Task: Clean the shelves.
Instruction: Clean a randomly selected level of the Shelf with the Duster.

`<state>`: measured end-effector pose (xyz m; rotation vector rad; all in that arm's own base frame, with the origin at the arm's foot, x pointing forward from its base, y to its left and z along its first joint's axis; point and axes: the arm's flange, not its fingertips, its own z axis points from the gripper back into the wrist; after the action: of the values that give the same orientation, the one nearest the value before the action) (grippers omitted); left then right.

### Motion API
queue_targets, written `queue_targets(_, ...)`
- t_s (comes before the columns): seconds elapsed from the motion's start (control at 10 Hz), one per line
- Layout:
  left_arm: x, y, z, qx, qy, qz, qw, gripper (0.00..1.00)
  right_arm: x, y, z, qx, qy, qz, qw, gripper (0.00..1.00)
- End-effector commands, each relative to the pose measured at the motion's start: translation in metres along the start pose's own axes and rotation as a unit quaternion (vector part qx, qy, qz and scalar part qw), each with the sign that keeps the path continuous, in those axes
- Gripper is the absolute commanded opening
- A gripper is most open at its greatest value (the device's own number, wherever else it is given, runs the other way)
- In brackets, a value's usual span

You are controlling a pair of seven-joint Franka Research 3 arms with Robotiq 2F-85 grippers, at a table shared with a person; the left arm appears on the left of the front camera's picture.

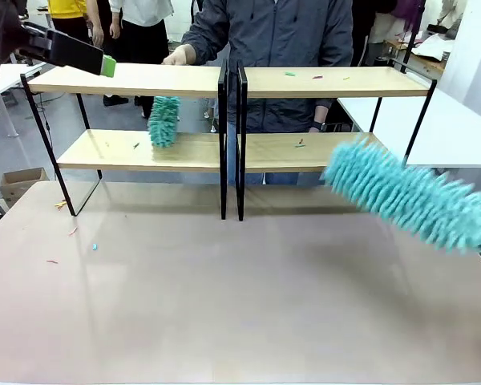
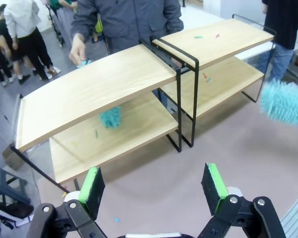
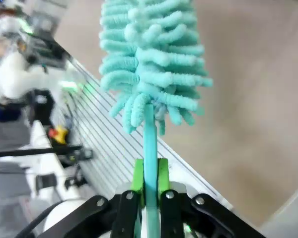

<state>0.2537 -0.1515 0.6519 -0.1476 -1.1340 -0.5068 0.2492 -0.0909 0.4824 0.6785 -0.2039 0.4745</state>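
Fluffy teal duster [image 3: 151, 64], handle tight between the right gripper's [image 3: 150, 172] green-padded fingers [image 3: 138, 176].

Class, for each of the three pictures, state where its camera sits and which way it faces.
Front: robot's side, facing across the table at the shelves and person; left hand top left.
Left wrist: above the open left hand, looking down on the shelves.
Right wrist: along the right hand, shut on a duster.
Shared: front and left wrist both show the shelves and that duster.
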Motion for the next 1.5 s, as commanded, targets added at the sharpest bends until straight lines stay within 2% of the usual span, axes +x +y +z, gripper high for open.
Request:
queue_targets(0.0,-0.003,0.0,0.0,0.001,-0.003,-0.001,1.0,1.0,0.001,-0.009,-0.078,-0.035,0.08,-0.014,0.996,0.12)
queue_targets(0.1,-0.003,0.0,0.0,0.001,-0.003,-0.001,1.0,1.0,0.003,-0.01,-0.078,-0.061,0.073,-0.028,0.995,0.12)
queue_targets(0.2,-0.003,0.0,0.0,0.001,-0.003,-0.001,1.0,1.0,0.017,-0.007,-0.026,-0.015,0.051,-0.004,0.999,0.12)
queue_targets(0.3,-0.003,0.0,0.0,0.001,-0.003,-0.001,1.0,1.0,0.03,-0.014,-0.043,-0.032,0.076,-0.012,0.996,0.12)
queue_targets(0.4,-0.003,0.0,0.0,0.001,-0.003,-0.001,1.0,1.0,0.033,-0.008,-0.041,-0.099,0.11,-0.048,0.988,0.12)
queue_targets(0.7,-0.003,0.0,0.0,0.001,-0.003,-0.001,1.0,1.0,0.068,-0.022,-0.102,-0.127,0.125,-0.105,0.978,0.12)
queue_targets(1.0,-0.003,0.0,0.0,0.001,-0.003,-0.001,1.0,1.0,0.097,-0.041,-0.14,-0.153,0.081,-0.178,0.969,0.12)
queue_targets(1.2,-0.003,0.0,0.0,0.001,-0.003,-0.001,1.0,1.0,0.11,-0.044,-0.156,-0.15,0.055,-0.194,0.968,0.12)
queue_targets(1.4,-0.003,0.0,0.0,0.001,-0.003,-0.001,1.0,1.0,0.117,-0.041,-0.164,-0.12,0.004,-0.189,0.975,0.12)
